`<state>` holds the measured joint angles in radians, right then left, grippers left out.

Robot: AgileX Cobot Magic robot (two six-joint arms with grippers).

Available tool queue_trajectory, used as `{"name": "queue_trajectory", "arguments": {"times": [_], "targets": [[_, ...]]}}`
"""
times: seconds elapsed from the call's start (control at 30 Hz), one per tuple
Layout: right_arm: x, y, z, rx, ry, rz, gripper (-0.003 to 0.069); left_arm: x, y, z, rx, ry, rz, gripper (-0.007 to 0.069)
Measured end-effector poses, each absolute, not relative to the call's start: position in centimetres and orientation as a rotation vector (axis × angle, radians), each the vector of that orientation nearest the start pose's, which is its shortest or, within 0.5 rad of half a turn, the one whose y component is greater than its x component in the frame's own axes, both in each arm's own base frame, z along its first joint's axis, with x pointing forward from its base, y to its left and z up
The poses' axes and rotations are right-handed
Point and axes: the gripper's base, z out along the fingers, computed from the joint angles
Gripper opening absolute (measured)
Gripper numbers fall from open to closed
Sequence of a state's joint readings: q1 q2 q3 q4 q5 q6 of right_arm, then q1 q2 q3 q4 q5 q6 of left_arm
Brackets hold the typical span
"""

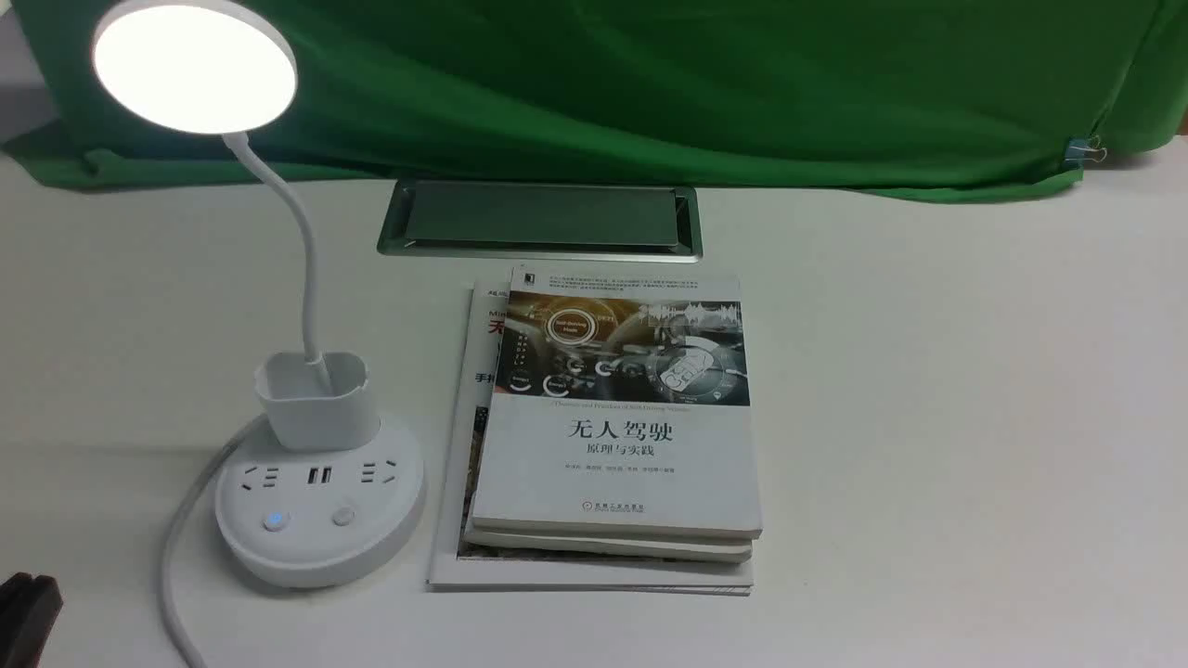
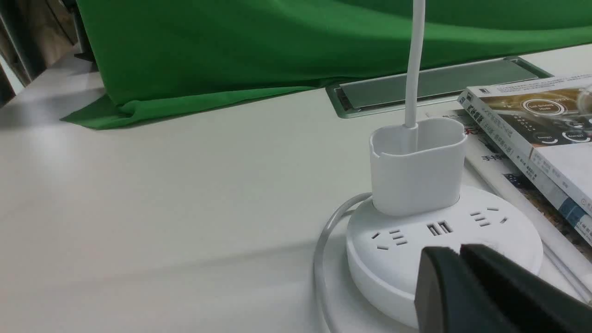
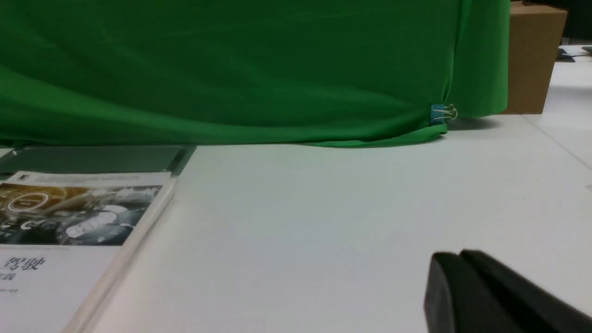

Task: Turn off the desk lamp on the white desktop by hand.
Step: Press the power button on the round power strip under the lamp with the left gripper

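- The lamp (image 1: 306, 445) stands at the left of the front view on the desktop (image 1: 928, 417). Its head (image 1: 195, 65) glows at the upper left, and the left button (image 1: 275, 520) on its base shines blue.
- Its cord (image 1: 172, 566) runs off to the lower left.
- The books (image 1: 613, 436) lie stacked just right of the base, below the hatch (image 1: 540, 219).
- The cloth (image 1: 650, 83) fills the top.
- The left gripper (image 2: 455, 252), jaws pressed together and empty, sits near the base.
- The right gripper (image 3: 455, 256), likewise closed and empty, is over bare desktop.
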<state>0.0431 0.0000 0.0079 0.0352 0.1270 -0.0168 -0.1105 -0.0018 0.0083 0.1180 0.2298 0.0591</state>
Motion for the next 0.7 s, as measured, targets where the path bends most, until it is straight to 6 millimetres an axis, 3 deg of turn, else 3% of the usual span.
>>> {"name": "queue_trajectory", "arguments": {"times": [0.33, 0.7], "targets": [[5.7, 0.3, 19.9, -0.024, 1.618, 0.051, 0.0035, 5.6, -0.4, 19.0, 0.224, 1.702, 0.070, 0.0019], [5.7, 0.3, 19.9, -0.024, 1.618, 0.051, 0.0035, 5.5, -0.7, 21.6, 0.211, 1.418, 0.050, 0.0019]]}}
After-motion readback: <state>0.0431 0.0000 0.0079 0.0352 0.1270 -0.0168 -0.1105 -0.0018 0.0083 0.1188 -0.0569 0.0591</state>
